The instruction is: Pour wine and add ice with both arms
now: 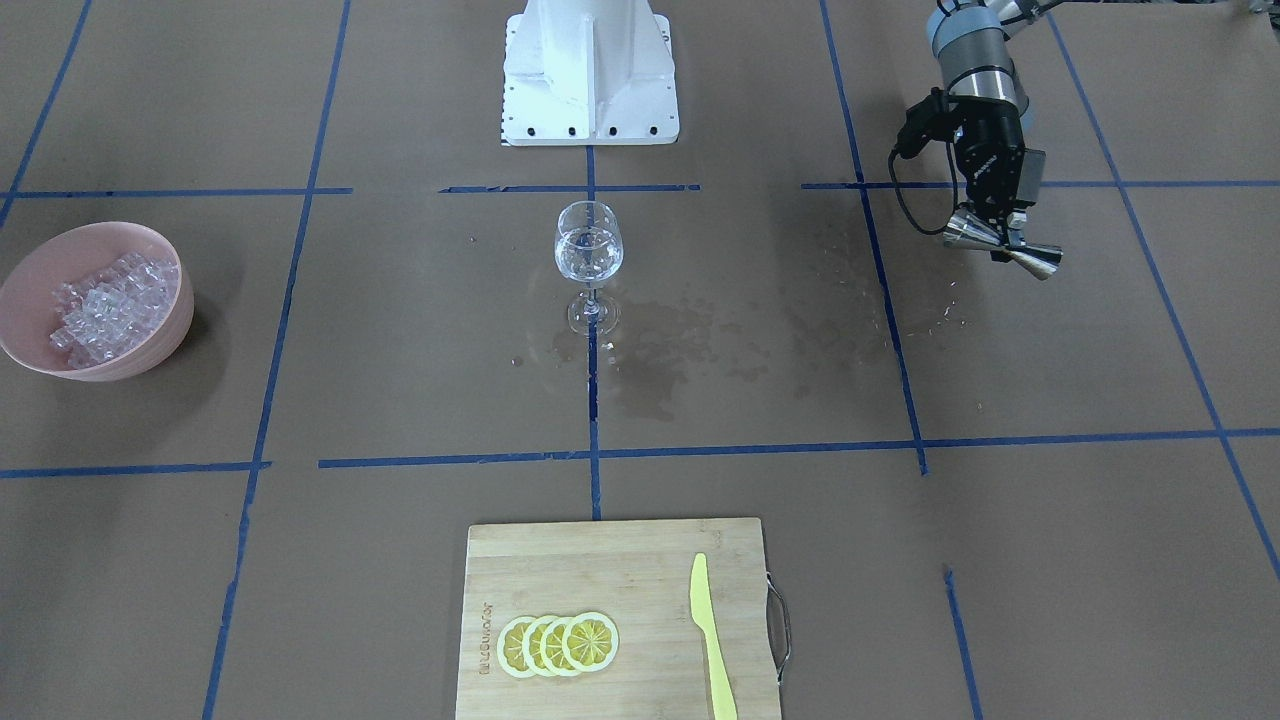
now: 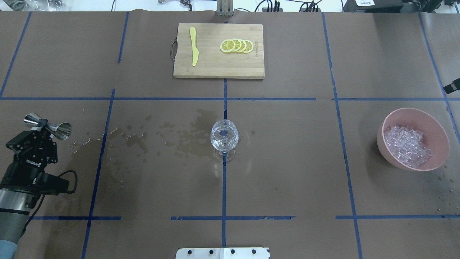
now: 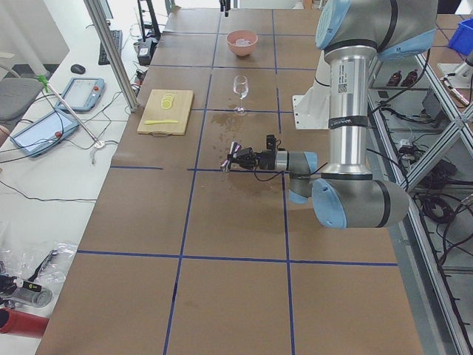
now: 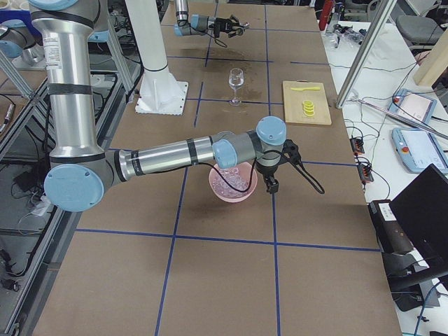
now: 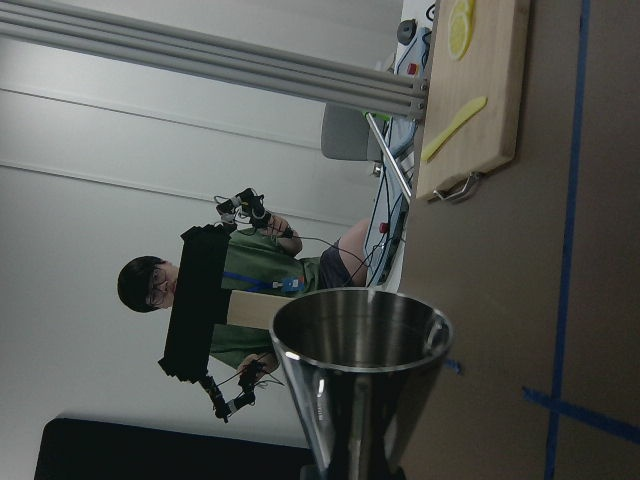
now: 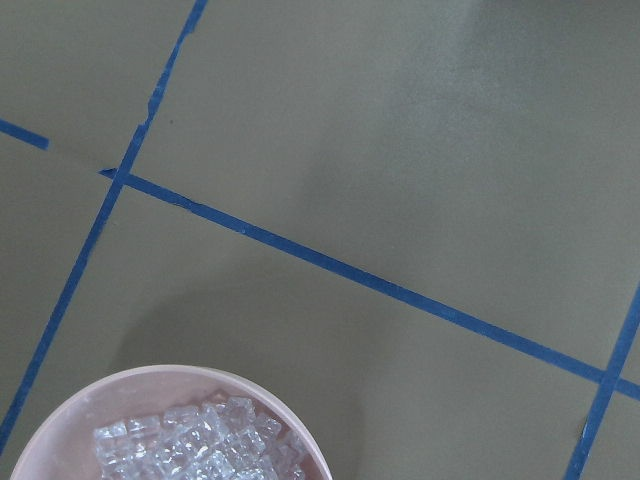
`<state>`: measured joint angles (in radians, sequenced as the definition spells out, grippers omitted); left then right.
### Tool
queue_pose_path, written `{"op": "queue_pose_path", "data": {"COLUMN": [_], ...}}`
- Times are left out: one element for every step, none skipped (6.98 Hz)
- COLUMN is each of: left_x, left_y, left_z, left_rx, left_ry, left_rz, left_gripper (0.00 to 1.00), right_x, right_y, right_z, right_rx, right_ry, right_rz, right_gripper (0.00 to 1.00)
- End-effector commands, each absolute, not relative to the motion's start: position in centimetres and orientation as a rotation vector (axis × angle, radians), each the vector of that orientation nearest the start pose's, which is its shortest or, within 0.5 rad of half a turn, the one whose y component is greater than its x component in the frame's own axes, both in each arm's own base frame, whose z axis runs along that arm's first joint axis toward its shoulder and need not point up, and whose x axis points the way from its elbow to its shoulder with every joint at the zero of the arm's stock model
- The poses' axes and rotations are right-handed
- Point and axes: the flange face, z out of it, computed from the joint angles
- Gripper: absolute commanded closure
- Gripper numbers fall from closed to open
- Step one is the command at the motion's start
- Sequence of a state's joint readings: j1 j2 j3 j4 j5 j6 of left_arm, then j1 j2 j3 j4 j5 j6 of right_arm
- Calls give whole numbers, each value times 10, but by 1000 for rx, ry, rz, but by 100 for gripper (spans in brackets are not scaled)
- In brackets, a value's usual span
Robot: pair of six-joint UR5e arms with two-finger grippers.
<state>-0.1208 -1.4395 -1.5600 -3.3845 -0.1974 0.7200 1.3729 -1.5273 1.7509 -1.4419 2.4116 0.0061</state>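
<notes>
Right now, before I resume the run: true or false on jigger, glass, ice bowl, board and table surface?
1. The left gripper holds the jigger on its side. True.
2. The wine glass lies tipped over. False: it stands upright on its foot.
3. The pink bowl is empty. False: it holds a heap of ice.
4. The lemon slices and the yellow knife lie on the cutting board. True.
5. The table is dry all round the glass. False: wet patches spread from the glass toward the left arm's side.
</notes>
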Motion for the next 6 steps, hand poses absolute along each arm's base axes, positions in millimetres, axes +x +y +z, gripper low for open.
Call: {"op": "queue_pose_path", "data": {"left_x": [270, 272, 282, 288, 288, 284], "left_y": [-252, -242, -231, -224, -223, -222], "left_z": [575, 584, 588, 595, 595, 593], "left_rx": [1639, 1651, 1647, 1629, 1629, 1629], "left_ry": [-190, -111, 70, 200, 205, 261], "left_rz": [321, 294, 187, 106, 104, 47], "left_gripper": [100, 100, 100, 100, 100, 100], "right_x": [-44, -44, -44, -44, -44, -44], "right_y": [-518, -518, -518, -518, -518, -518], "right_z": [523, 522, 522, 522, 522, 521], "right_rx": [254, 249, 248, 248, 248, 249], "right_ry": [-867, -870, -870, -870, -870, -870], "right_rz": [-330, -315, -313, -312, -312, -313], "right_gripper": [0, 0, 0, 0, 0, 0]}}
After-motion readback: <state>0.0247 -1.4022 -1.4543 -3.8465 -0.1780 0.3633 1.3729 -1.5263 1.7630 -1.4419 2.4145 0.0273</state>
